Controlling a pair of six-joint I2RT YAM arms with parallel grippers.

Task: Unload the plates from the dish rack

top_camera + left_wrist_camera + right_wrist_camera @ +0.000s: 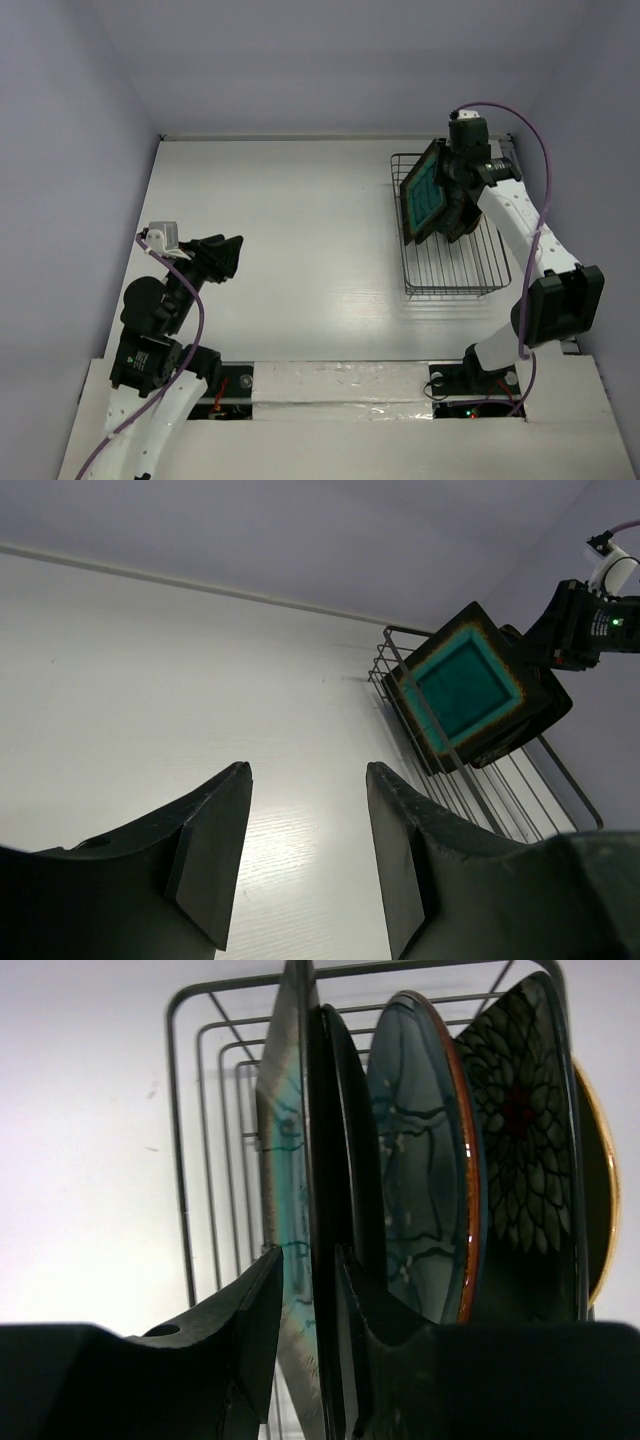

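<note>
The right arm (510, 215) is stretched to the far right. The right jaws are parted around the rim of the front square plate (422, 195), which is stood on edge in the dish rack (455, 270). Four more plates (420, 1160) are packed close behind. The left arm (165, 300) is folded at near left, with the left jaws held apart above the worktop (300, 220).

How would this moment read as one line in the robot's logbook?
right hand: open around rim of front square teal plate in dark wire dish rack | left hand: open, empty
</note>
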